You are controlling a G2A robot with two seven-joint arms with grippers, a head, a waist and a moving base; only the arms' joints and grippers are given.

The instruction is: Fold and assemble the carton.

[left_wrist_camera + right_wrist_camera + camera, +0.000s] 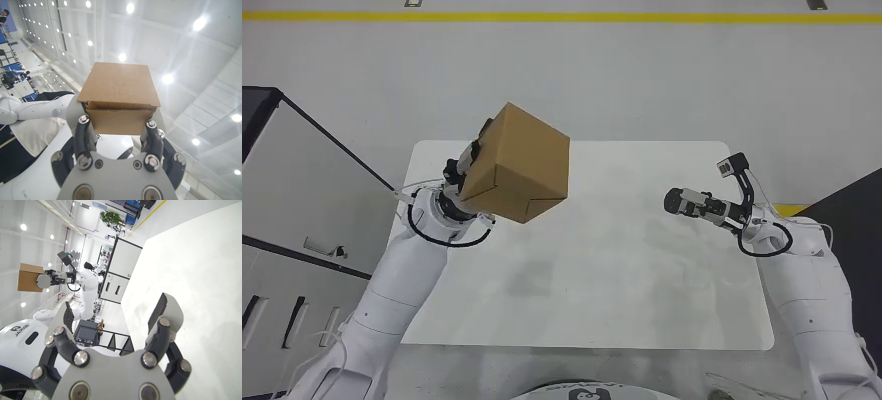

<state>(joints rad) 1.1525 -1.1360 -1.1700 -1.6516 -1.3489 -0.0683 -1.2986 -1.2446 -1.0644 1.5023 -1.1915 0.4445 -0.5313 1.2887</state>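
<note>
The carton (522, 160) is up in the air. It's a plain brown box, folded into a cube and hanging clear above the desk (642, 290) at about 10 o'clock in the top view. It sits tilted, with one corner tipped up toward the camera and three faces showing. On the face turned toward 5 o'clock, a flap edge runs across with a small step in it.

From the left wrist, the near end of the box isn't quite flush. A flap is tucked in under the top panel, and a thin gap shows along its corrugated edge.

The left gripper (117, 122) has the box, its jaws clenched on the carton from two opposite sides at the box's 9 o'clock end. The right wrist view confirms it, with one grey pad pressed flat against a side wall.

Over at 3 o'clock the right gripper (115, 306) rests on the desk. It points toward 9 o'clock, straight at the carton but well apart from it. Its jaws are released and spread wide, ribbed pads bare, with nothing between them.

Further out, a dark-framed cabinet (282, 170) stands just off the desk at 9 o'clock. A yellow line (562, 16) crosses the floor at 12 o'clock.
</note>
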